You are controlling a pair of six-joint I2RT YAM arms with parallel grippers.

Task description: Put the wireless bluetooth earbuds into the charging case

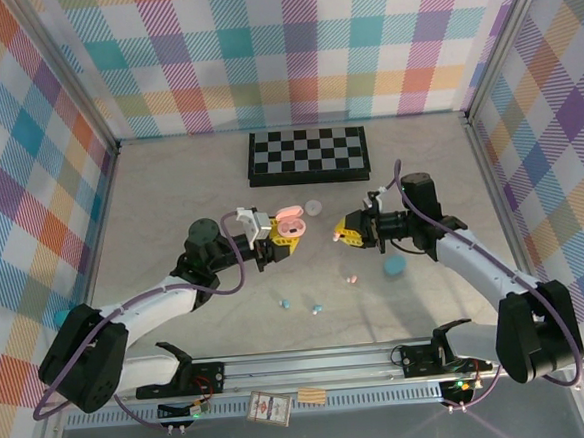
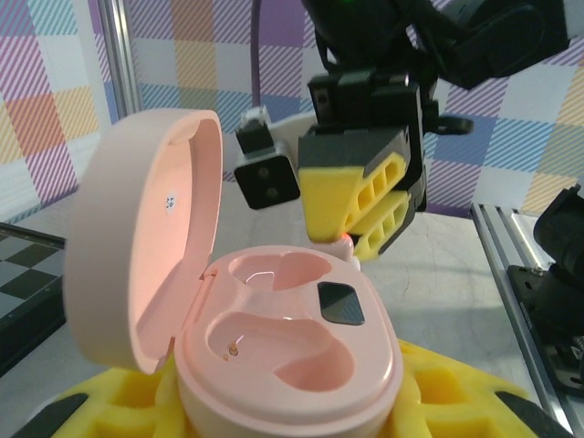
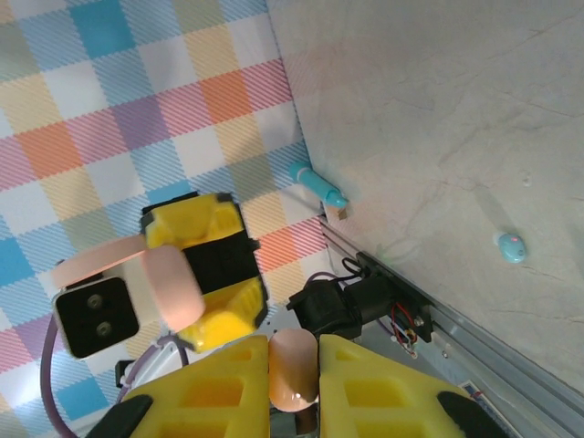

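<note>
The left tool [image 1: 276, 244] is clamped on the base of the pink charging case [image 2: 301, 356]. It holds the case off the tabletop [image 1: 171, 207] with the lid [image 2: 146, 246] swung open and both wells [image 2: 278, 342] bare. The right tool [image 2: 354, 239] is pinched together on a pink earbud [image 3: 294, 370] and hovers off to the side of the case, apart from it.

The bud is likely very light, hard, glossy plastic. That gives the tool little to bite, so it may twist or squirt out if squeezed off-centre. Gripping across its broad body leaves one end free to enter a well. It probably seats in one orientation only, so it needs aligning before release.

The case looks light and rigid, with the hinge as its weak spot, so the base is the place to hold. More earbuds [image 1: 286, 304] lie on the tabletop, well apart from the case, toward the arm bases.
</note>
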